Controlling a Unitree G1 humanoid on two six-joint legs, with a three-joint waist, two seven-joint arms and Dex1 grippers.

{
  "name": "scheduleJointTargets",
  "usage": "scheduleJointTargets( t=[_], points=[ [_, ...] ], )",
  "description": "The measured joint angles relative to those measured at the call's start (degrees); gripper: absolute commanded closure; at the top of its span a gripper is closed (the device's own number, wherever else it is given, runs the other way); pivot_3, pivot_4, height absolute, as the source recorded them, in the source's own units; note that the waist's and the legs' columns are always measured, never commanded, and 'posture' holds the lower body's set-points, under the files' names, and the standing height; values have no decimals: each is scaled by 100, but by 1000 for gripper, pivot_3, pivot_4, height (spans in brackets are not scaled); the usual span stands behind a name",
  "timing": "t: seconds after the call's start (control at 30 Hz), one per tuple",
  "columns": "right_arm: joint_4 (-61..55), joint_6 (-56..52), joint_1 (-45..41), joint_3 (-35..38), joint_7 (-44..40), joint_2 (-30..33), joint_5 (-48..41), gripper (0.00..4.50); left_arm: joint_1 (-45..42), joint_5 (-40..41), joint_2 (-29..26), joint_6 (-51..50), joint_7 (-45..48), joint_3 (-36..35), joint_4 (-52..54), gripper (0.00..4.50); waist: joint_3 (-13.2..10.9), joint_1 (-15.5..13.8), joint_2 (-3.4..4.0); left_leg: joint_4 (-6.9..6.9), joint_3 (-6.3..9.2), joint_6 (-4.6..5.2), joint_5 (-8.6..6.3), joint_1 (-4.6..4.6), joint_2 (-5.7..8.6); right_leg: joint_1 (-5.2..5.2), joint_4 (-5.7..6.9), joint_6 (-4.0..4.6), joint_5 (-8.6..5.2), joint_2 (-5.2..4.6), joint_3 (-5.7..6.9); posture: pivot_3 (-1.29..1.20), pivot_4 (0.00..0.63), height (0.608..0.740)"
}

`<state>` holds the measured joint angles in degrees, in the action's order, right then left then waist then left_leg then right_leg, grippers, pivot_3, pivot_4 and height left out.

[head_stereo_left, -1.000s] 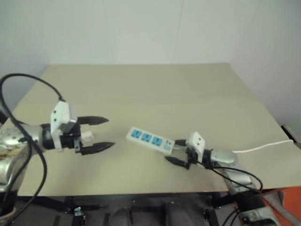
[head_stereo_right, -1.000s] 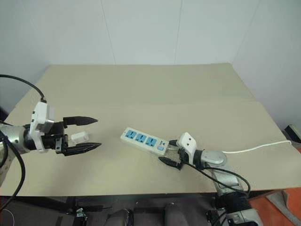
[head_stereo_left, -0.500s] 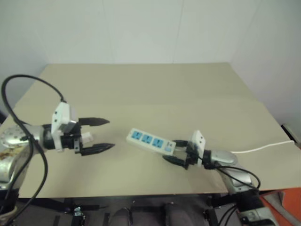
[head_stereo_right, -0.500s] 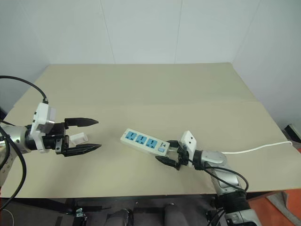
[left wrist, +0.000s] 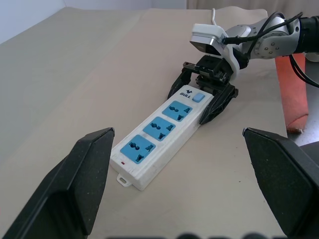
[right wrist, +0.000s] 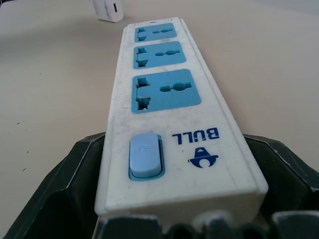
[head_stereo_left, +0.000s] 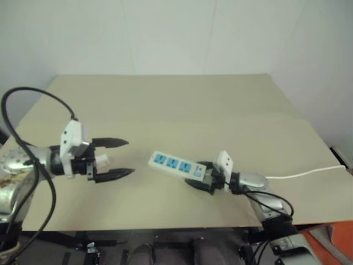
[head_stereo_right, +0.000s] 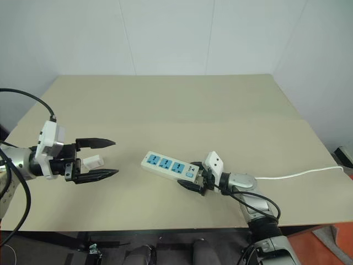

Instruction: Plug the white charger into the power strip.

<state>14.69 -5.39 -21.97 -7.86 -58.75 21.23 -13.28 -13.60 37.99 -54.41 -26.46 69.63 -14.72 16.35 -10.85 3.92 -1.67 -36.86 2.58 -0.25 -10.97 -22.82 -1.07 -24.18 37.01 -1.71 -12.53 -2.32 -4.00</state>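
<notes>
Power strip (head_stereo_right: 167, 165): white body, three blue socket faces, pale blue switch, blue logo. White charger (head_stereo_right: 92, 162): plain white. Counter (head_stereo_right: 182, 105): beige. Pincer fingers (head_stereo_left: 112, 142): black.

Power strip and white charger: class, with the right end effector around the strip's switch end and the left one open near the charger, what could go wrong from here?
1. The right end effector straddles only the switch end of the power strip, so the far end may swing if it lifts or pushes.
2. The white charger lies on the table below the open fingers of the left end effector; a skewed descent could knock it away.
3. The strip's cord trails toward the table edge and might drag.
</notes>
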Motion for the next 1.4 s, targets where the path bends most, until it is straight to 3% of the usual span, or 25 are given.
scheduleJointTargets(
  t=[0.1, 0.37, 0.73, 0.93, 1.1, 1.4],
  points=[
    [147, 96, -80, -59, -86, -14, 53, 1055, -1, 0, -6, 0, 23, 0, -4, 0, 3, 9, -5, 0, 0, 0, 0, 8, -1, 4, 2, 0, 1, 1, 0, 0, 150, 740],
    [772, 425, -508, -172, -442, -83, 162, 1054, -740, -513, -216, 307, 429, 489, -620, 0, 5, 27, -8, 1, 2, 0, 0, 19, -3, 5, 3, 19, 9, 14, -3, 0, 150, 740],
    [1778, 876, -1325, -338, -709, -411, 400, 1054, -3541, -3227, -561, 1781, 1755, 2817, -3141, 0, 4, 4, -7, 0, 16, 1, 1, -21, -21, -23, -6, 18, 10, 57, -17, 0, 150, 740],
    [1860, 977, -1354, -337, -708, -504, 440, 1054, -4874, -4311, -529, 969, 2236, 4195, -3949, 0, 4, 41, -7, 0, 16, 1, 0, -20, -36, -26, -2, 16, 6, 74, -20, 0, 150, 740],
    [1844, 977, -1332, -336, -699, -523, 463, 1054, -5538, -5133, -199, 649, 2269, 4902, -4839, 0, 4, 11, -7, 0, 19, 1, 0, -13, -66, -26, 5, 20, 4, 102, -12, 0, 150, 740],
    [1838, 975, -1331, -332, -705, -524, 470, 1054, -5657, -5478, 94, 623, 2272, 5740, -5575, 0, 4, 12, -7, -1, 20, 1, 0, -13, -70, -28, 11, 28, 1, 103, -12, 0, 150, 740]
  ],
)
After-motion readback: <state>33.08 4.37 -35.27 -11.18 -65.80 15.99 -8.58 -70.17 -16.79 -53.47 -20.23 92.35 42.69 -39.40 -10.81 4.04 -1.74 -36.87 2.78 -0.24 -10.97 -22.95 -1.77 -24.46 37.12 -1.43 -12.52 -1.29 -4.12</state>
